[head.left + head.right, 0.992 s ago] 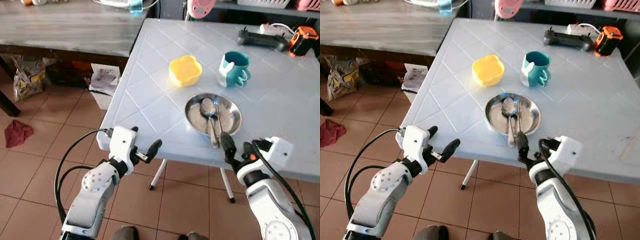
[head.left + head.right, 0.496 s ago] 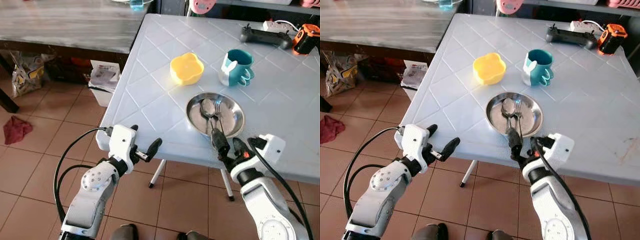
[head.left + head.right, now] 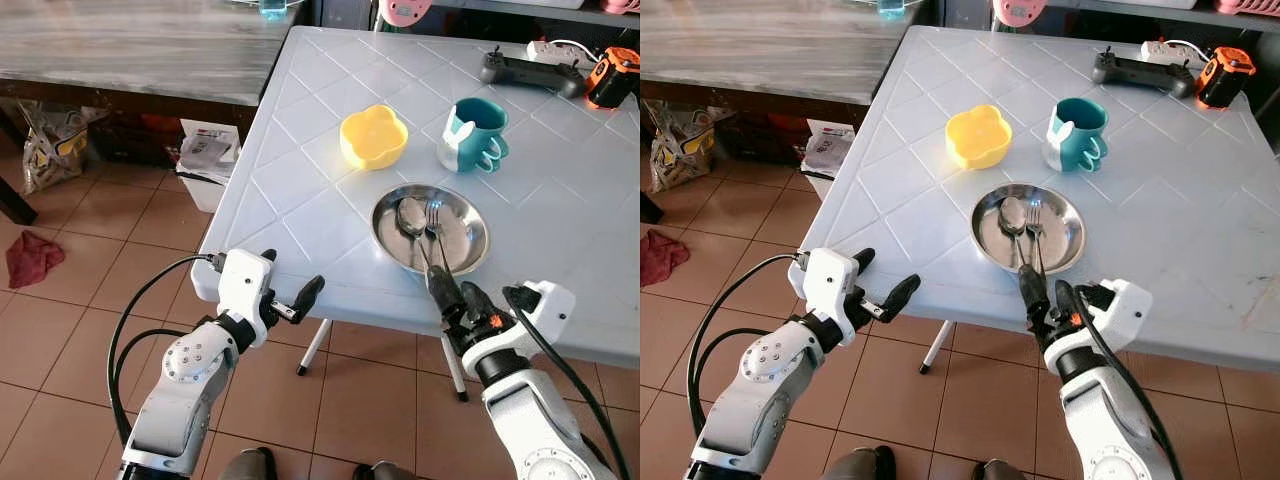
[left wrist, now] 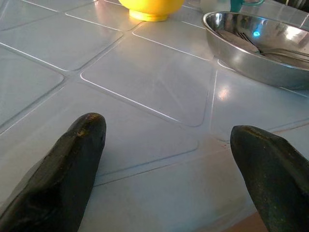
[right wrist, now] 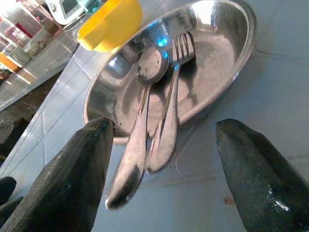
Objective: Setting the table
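1 steel plate (image 3: pixel 470 250) holds 1 spoon (image 3: pixel 411 222) and 1 fork (image 3: pixel 437 228).

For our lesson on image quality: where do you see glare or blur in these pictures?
Right wrist view: bright glare and a blue glint on the metal plate near the spoon; the close black fingers look soft. Left wrist view: a blue glint in the plate, fingers blurred. Eye views: sharp, evenly lit.

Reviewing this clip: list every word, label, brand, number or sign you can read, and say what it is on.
None can be read.
Printed paper in the bag under the wooden table: print too small and blurred.
Orange and black device at the far table corner: no legible marking.
Teal mug, yellow bowl, steel plate: no text on them.
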Tool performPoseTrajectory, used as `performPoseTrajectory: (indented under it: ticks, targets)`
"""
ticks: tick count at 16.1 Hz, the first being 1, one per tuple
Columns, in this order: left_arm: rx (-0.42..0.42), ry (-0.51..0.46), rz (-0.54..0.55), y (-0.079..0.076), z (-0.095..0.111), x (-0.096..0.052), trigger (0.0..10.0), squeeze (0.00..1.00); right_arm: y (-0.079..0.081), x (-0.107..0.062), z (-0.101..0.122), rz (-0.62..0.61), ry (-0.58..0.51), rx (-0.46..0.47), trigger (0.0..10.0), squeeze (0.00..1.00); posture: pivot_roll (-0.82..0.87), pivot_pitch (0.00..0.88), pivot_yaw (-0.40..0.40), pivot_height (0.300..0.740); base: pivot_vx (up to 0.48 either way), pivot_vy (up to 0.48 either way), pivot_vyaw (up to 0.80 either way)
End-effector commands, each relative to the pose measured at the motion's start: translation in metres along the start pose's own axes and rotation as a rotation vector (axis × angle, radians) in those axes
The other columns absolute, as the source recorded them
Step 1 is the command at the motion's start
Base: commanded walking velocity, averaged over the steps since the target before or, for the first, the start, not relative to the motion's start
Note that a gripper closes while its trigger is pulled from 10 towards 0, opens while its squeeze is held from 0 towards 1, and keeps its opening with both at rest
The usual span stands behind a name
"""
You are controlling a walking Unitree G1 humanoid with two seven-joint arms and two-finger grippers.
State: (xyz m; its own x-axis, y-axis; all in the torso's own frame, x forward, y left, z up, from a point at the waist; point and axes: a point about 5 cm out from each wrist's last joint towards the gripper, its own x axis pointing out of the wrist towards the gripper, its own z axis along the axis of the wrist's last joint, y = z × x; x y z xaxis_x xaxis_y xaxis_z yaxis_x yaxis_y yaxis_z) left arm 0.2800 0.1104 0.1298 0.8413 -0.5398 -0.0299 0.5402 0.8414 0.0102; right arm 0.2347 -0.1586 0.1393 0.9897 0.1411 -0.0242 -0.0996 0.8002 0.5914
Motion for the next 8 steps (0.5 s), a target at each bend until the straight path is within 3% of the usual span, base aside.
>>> performPoseTrajectory:
  ticks: [1,2,8]
  targets:
    - [0.003,0.011,-0.012,-0.0018,-0.0021,-0.0001,10.0,0.0,0.0032,-0.0034,0.0008,0.014,-0.009,0.013,2.1,0.0,0.06,0.217,-0.031,0.714,0.0,0.0,0.0]
    - [0.004,0.012,-0.012,-0.0018,-0.0022,-0.0001,10.0,0.0,0.0042,-0.0039,0.0013,0.019,-0.015,0.025,0.0,0.0,0.06,0.217,-0.031,0.714,0.0,0.0,0.0]
    - [0.008,0.016,-0.014,-0.0016,-0.0028,-0.0005,10.0,0.0,0.0054,-0.0042,0.0008,0.027,-0.027,0.054,0.0,0.0,0.06,0.219,-0.027,0.714,0.0,0.0,0.0]
